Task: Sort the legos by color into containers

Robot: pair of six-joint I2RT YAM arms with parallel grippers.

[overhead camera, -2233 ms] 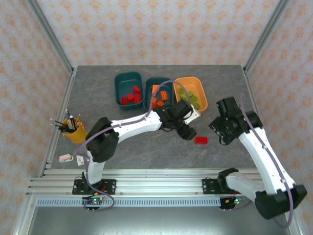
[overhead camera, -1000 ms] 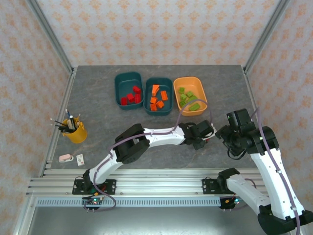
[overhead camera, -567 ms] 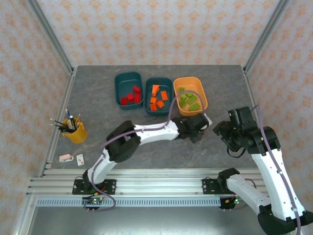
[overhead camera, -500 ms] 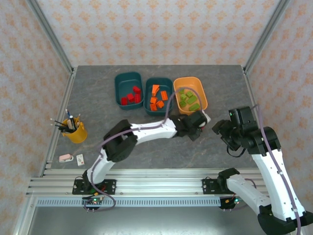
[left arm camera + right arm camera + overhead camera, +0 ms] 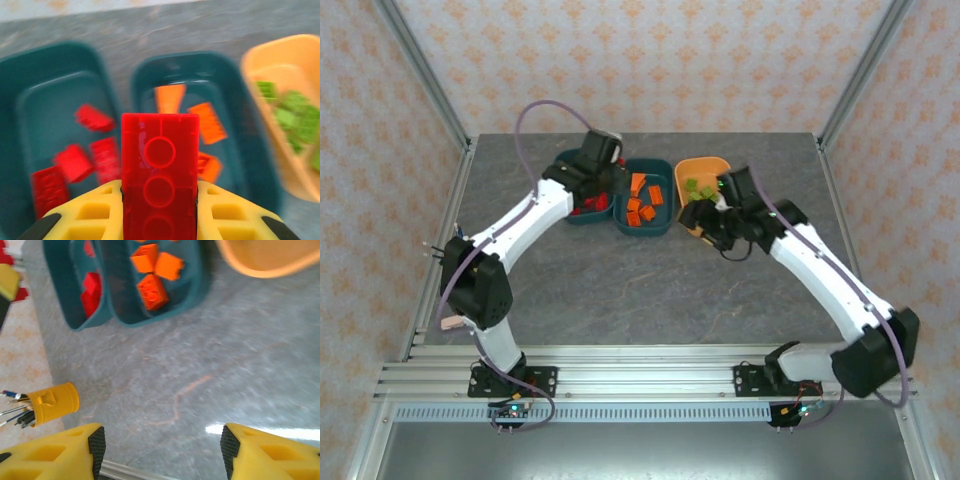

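Observation:
My left gripper (image 5: 159,212) is shut on a red lego (image 5: 159,165), its yellow fingers (image 5: 90,215) pressed against both sides. It hangs above the left teal container (image 5: 30,65), which holds several red legos (image 5: 75,162). In the top view the left gripper (image 5: 592,172) covers part of that container (image 5: 560,175). The middle teal container (image 5: 665,170) holds orange legos (image 5: 642,205). The orange container (image 5: 705,165) holds green legos (image 5: 695,187). My right gripper (image 5: 712,220) is open at the orange container's near edge. Its fingers (image 5: 60,452) stand wide over bare table.
A yellow pen cup (image 5: 52,402) stands at the table's left side, partly behind the left arm in the top view. A small pink and white item (image 5: 450,322) lies near the front left edge. Grey table surface (image 5: 650,290) spreads in front of the containers.
The left arm picked the red lego off the table at centre right and swung it back left over the left teal container. The right arm reached forward to the orange container.

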